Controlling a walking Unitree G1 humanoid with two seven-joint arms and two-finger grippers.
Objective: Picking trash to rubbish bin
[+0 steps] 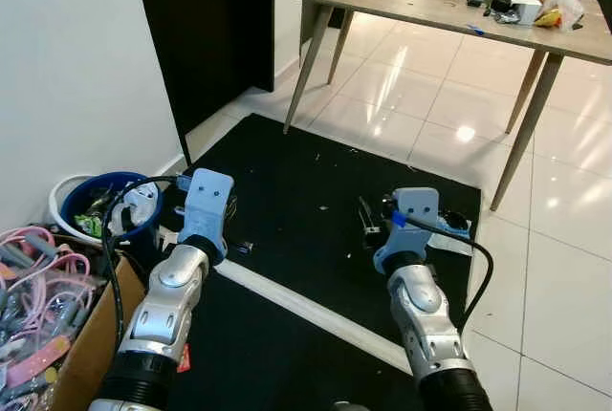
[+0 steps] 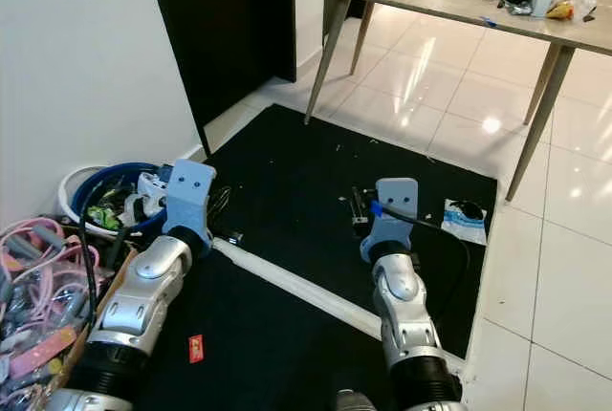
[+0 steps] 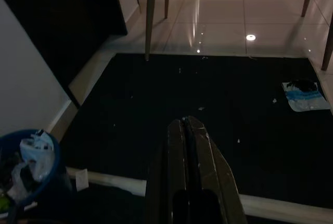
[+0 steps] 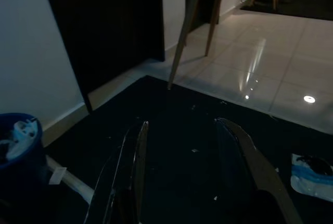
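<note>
A crumpled white and blue packet lies on the right edge of the black mat. The blue rubbish bin, holding bags and wrappers, stands by the wall at the mat's left. Both arms reach forward low over the mat. My left gripper is shut with nothing in it, just right of the bin. To the left of the packet, my right gripper is open and empty, a short way from it. A small white scrap rests against a white strip near the bin.
A long white strip crosses the mat under both arms. A cardboard box of pink cables stands at my left. A wooden table with clutter rises beyond the mat, with a dark door panel on the left. A red scrap lies nearby.
</note>
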